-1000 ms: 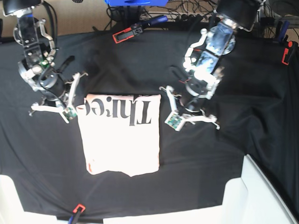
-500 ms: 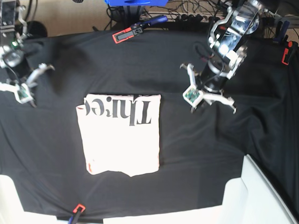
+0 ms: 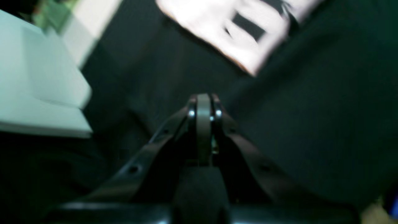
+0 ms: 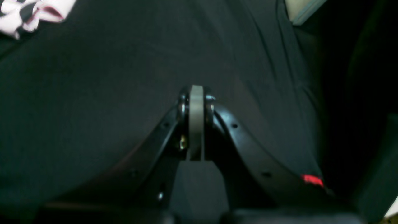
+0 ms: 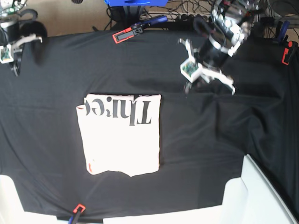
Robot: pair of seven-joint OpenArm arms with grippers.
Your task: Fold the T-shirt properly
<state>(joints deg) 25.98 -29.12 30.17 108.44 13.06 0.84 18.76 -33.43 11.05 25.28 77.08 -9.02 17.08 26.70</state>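
The pale pink T-shirt (image 5: 120,134) lies folded into a rough rectangle near the middle of the black table cloth (image 5: 210,140), the black "Three" lettering running along its far edge. Nothing touches it.

The left gripper (image 3: 203,107) hangs above bare cloth at the far right, well apart from the shirt; in its wrist view the jaws are pressed together with nothing between them, and a blurred corner of the shirt shows beyond the tips.

The right gripper (image 4: 196,98) is up at the far left corner, also over bare cloth. Its jaws are pressed together and hold nothing.

A red-and-black clamp (image 5: 133,31) sits on the far edge of the cloth.
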